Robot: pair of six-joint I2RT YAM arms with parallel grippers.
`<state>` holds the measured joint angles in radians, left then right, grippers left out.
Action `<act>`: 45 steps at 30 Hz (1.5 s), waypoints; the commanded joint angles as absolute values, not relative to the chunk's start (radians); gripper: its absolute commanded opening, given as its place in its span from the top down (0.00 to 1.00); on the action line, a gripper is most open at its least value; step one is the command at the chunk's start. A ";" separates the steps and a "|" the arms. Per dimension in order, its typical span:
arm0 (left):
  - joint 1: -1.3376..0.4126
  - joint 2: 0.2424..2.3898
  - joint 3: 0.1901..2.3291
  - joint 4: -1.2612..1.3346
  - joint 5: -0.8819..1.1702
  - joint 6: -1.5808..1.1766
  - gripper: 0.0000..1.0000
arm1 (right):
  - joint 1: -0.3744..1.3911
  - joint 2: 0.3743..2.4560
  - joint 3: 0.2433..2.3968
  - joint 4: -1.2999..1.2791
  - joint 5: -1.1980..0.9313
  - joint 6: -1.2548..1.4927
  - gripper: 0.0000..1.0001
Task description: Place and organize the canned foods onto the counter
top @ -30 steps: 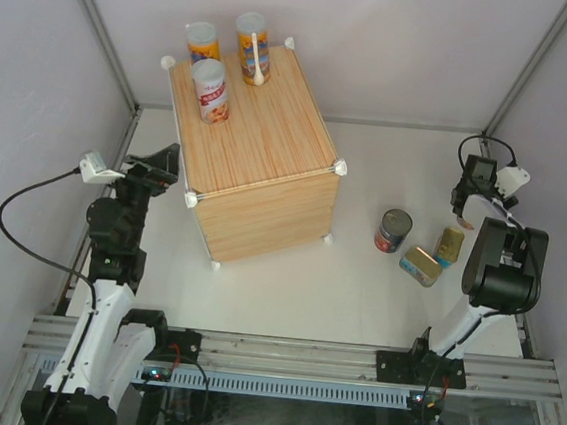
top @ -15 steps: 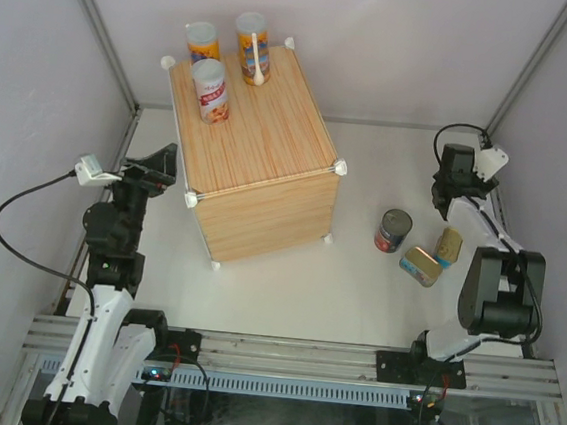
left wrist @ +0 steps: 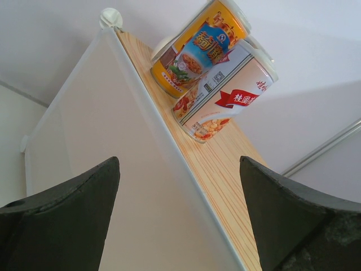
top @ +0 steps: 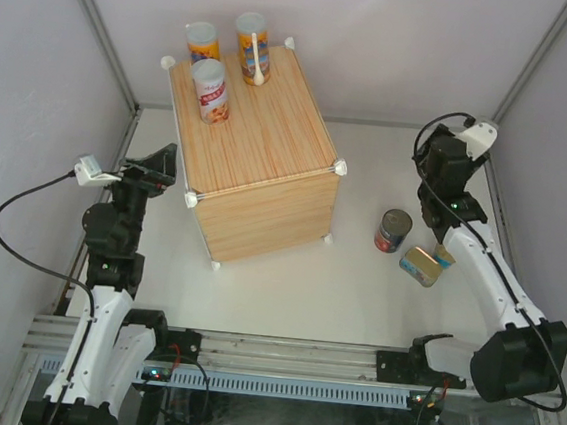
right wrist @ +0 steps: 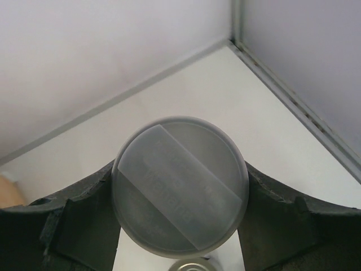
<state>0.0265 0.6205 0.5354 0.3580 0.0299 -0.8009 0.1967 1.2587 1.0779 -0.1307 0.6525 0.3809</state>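
The counter (top: 260, 140) is a wood-grain cube with white ball corners at the back left. Three tall orange/red cans stand at its far corner: one (top: 203, 41), a second (top: 251, 47) and a third (top: 211, 90). My right gripper (top: 434, 177) hangs above the floor behind the dark tomato can (top: 393, 230). In the right wrist view it (right wrist: 180, 189) is shut on a can with a pale lid (right wrist: 180, 186). Two flat tins (top: 420, 266) lie by the right arm. My left gripper (top: 157, 167) is open and empty beside the counter's left side (left wrist: 113, 169).
Grey walls close in the back and both sides. A metal rail (top: 289, 359) runs along the near edge. The left wrist view shows two of the tall cans (left wrist: 225, 93) on the counter's wood top (left wrist: 220, 164).
My right arm has swung left and toward the back wall, past the tins, with the can in its grip. The left arm has barely moved.
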 commanded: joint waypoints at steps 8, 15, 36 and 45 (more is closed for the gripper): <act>0.026 0.605 0.523 0.402 0.036 -0.802 0.09 | 0.495 1.187 1.369 0.130 0.669 0.102 1.00; 0.027 0.604 0.522 0.408 0.038 -0.804 0.09 | 0.651 1.298 1.543 0.174 0.602 0.023 1.00; 0.027 0.617 0.521 0.425 0.051 -0.817 0.09 | 0.883 1.812 2.208 -0.063 0.501 -0.102 1.00; 0.027 0.619 0.523 0.429 0.062 -0.824 0.09 | 0.876 1.948 2.437 -0.255 0.493 -0.068 1.00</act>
<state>0.0265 0.6216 0.5354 0.3836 0.0387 -0.8066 0.8757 1.9522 2.3184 -0.2817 0.5098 -0.0872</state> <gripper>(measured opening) 0.908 0.658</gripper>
